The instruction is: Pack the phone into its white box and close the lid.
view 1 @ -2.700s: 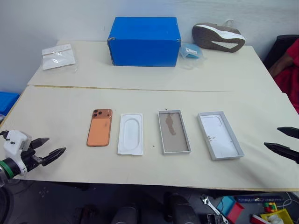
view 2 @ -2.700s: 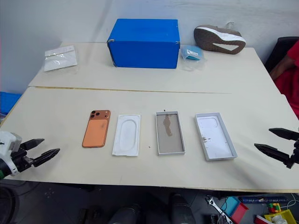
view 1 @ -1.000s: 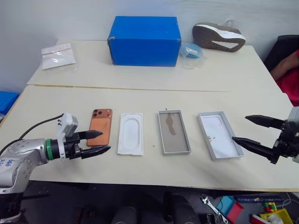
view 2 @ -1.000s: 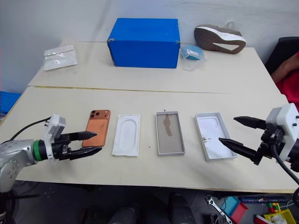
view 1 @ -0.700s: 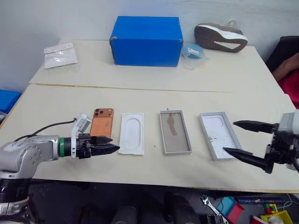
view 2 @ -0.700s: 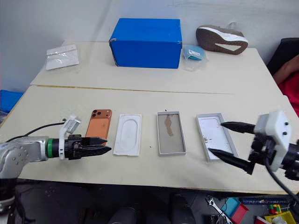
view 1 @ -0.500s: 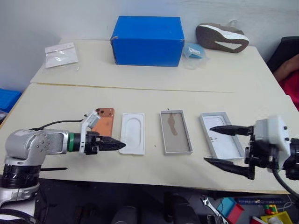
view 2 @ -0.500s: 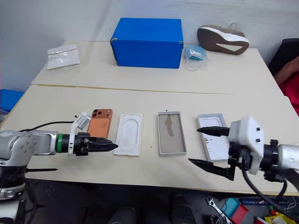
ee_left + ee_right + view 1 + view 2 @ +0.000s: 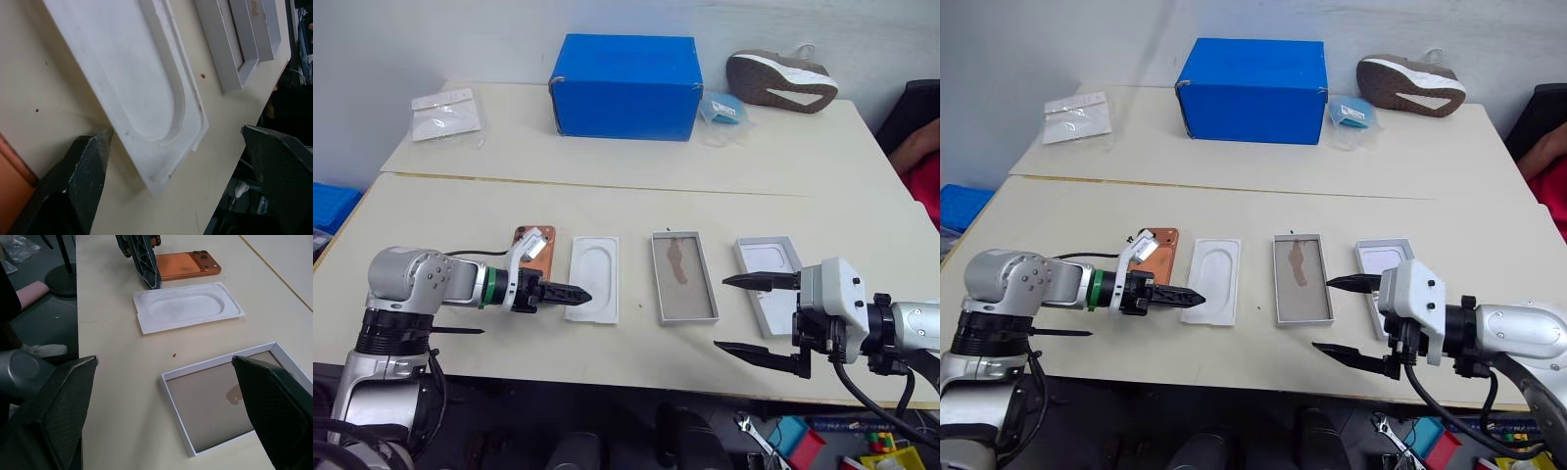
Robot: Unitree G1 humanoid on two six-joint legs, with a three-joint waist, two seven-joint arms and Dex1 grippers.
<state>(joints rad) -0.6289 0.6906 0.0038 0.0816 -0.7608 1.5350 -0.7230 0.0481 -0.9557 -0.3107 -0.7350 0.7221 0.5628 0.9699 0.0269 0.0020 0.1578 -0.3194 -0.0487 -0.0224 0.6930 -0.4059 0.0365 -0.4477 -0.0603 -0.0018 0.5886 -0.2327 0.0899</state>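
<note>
R gripper [image 9: 757,313] has swung in across the near table edge, fingers spread wide, empty; white box [image 9: 684,290] lies just beyond its tips, lid [image 9: 771,281] under its upper finger. L gripper [image 9: 570,292] has slid in low btwn phone [image 9: 185,264] and white insert [image 9: 594,291], fingers apart, narrowing, holding nothing. Phone flat on table beside L fingers, ungripped. Pickup looks imminent; packing not started

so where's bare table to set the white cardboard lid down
Bare table spans the row of parts and the big blue box, and runs left of the orange phone. The row is crowded: phone, flat white insert, brown-floored white box, lid, with the grippers at both ends.
</note>
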